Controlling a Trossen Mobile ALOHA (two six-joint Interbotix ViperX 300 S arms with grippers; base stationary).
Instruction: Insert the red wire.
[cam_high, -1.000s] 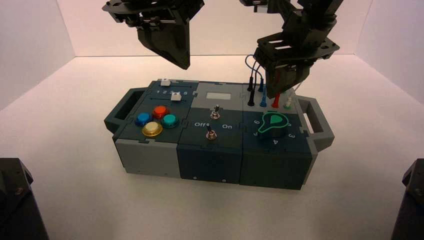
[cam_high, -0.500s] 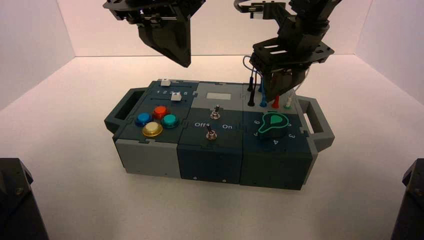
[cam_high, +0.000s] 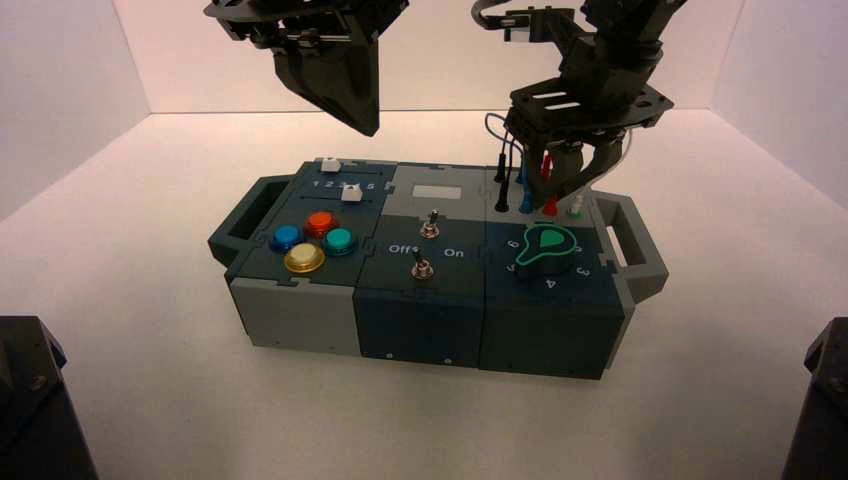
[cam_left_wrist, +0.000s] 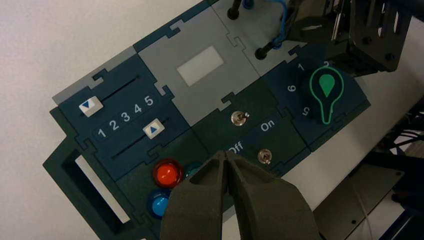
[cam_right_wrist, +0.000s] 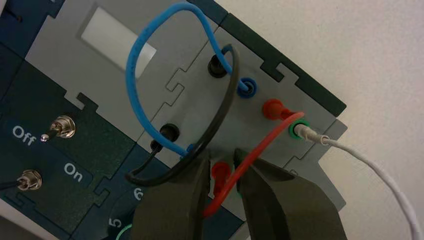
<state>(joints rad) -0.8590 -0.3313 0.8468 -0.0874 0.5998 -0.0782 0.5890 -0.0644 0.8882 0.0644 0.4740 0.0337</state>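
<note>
The red wire (cam_right_wrist: 260, 145) arcs over the grey socket panel at the box's back right. One red plug (cam_right_wrist: 272, 107) stands in a socket beside the blue one. The other red plug (cam_right_wrist: 220, 172) stands upright in a front-row socket, between the fingers of my right gripper (cam_right_wrist: 221, 156). Those fingers are open, with a gap on each side of the plug. In the high view the right gripper (cam_high: 568, 185) hangs just over that red plug (cam_high: 550, 207). My left gripper (cam_high: 366, 122) hovers shut, high above the box's back left.
Blue wire (cam_right_wrist: 135, 55), black wire (cam_right_wrist: 220, 125) and white wire (cam_right_wrist: 370, 165) crowd the same panel. The green knob (cam_high: 545, 247) sits just in front. Two toggle switches (cam_high: 424, 268) occupy the middle, coloured buttons (cam_high: 305, 258) and sliders the left. Box handles (cam_high: 640, 250) stick out at both ends.
The right gripper has opened off the front red plug and sunk slightly. The plug stays standing in its socket. The left arm has not moved.
</note>
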